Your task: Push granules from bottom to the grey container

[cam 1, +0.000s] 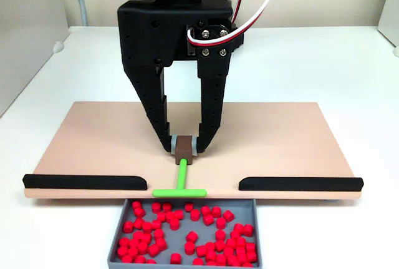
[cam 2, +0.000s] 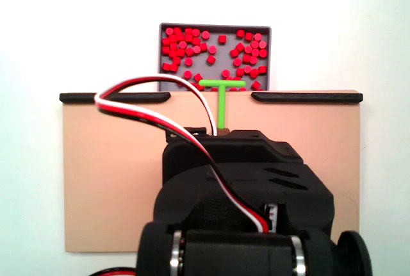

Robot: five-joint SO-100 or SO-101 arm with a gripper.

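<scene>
On the white counter (cam 1: 56, 94) lies a beige board (cam 1: 93, 138); hand (cam 1: 184, 147) pinching the pusher (cam 1: 180, 185), granules (cam 1: 187, 231) in the near tray (cam 1: 118, 234)

White table (cam 1: 56, 94) carrying a beige board (cam 1: 93, 138) and, touching the board's near edge in that fixed view, the grey container (cam 1: 118, 238). The container holds the granules (cam 1: 187, 231).

No text, label, brand, number or sign can be read anywhere.
</scene>
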